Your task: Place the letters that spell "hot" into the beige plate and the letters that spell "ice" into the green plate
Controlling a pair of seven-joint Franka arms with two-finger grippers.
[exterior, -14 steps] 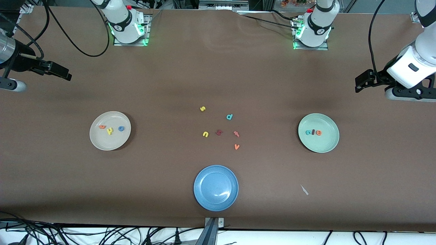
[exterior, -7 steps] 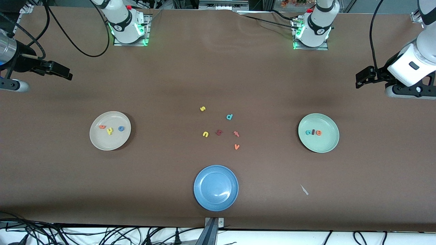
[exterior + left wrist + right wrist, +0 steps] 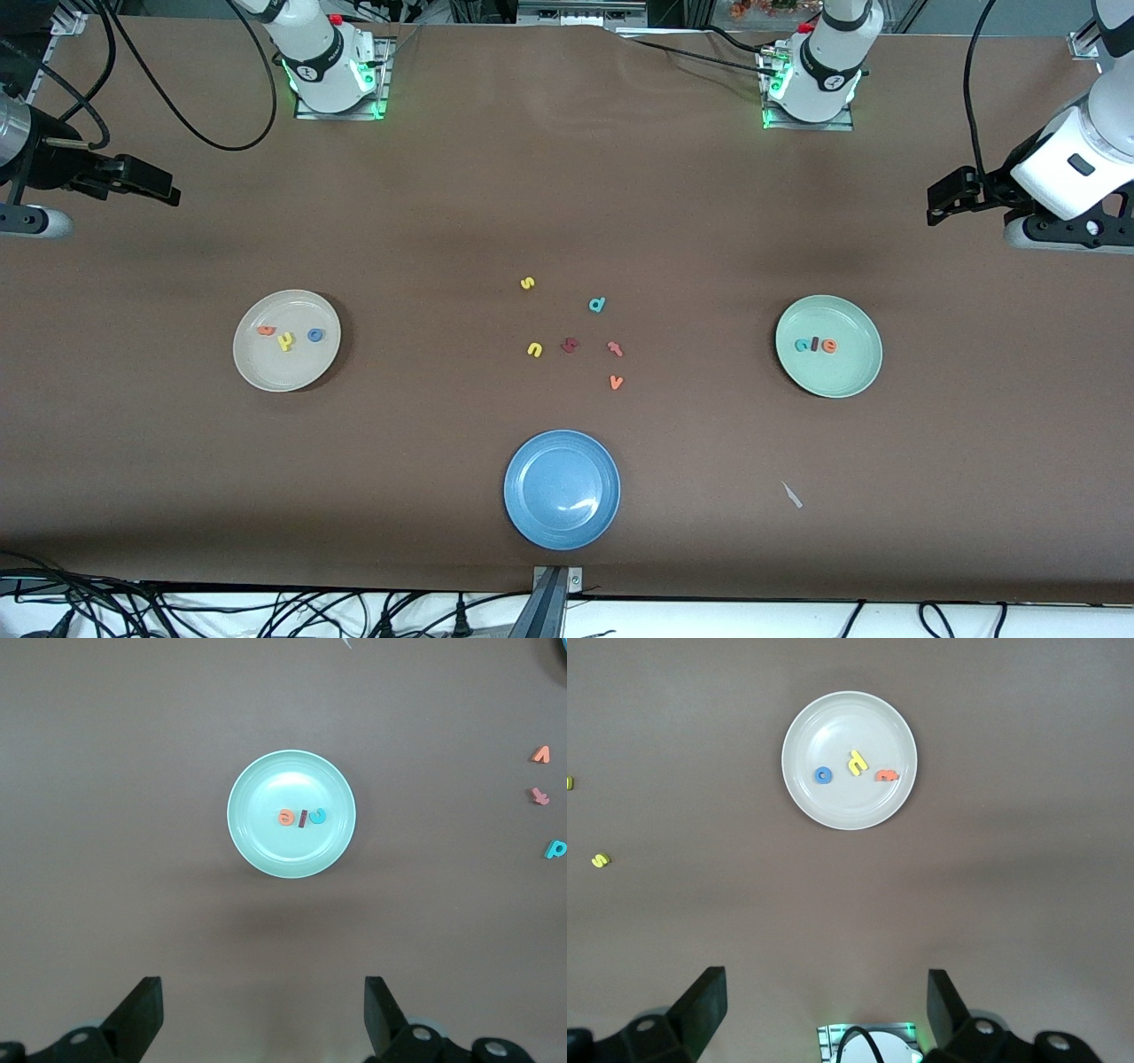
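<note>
On the desk point(image 3: 567, 177) toward the right arm's end sat the beige plate point(image 3: 266, 377) w/ three letters in it: orange "t" point(image 3: 266, 330), yellow "h" point(image 3: 285, 341), blue "o" point(image 3: 315, 335), lying apart from each other in a loose row. Toward the left arm's end, the green plate point(image 3: 833, 383) held teal "c" point(image 3: 802, 345), dark red "i" point(image 3: 814, 345) and orange "e" point(image 3: 829, 346), side by side and just about touching.

Both words looked sorted, so by my read the job was done or all but done.

Left tool point(image 3: 263, 1019) hung high over the desk near the left arm's end, fingers spread wide, holding nothing. Right tool point(image 3: 826, 1014) hung over the right arm's end, also spread and empty. Both arms were parked off to the sides, waiting.

Extras lay mid-desk, approx. between the plates: yellow "s" point(image 3: 527, 283), teal "d" point(image 3: 597, 305), yellow "u" point(image 3: 534, 350), a dark red piece point(image 3: 570, 345), pinkish "f" point(image 3: 615, 348), orange "v" point(image 3: 617, 382). Blue plate point(image 3: 562, 523) sat empty nearest the camera.

Doing this step well: probably just check each plate's count and colours vs. the word, leave the extras and blue plate alone, keep both tools clear of the plates so nothing gets nudged out.
</note>
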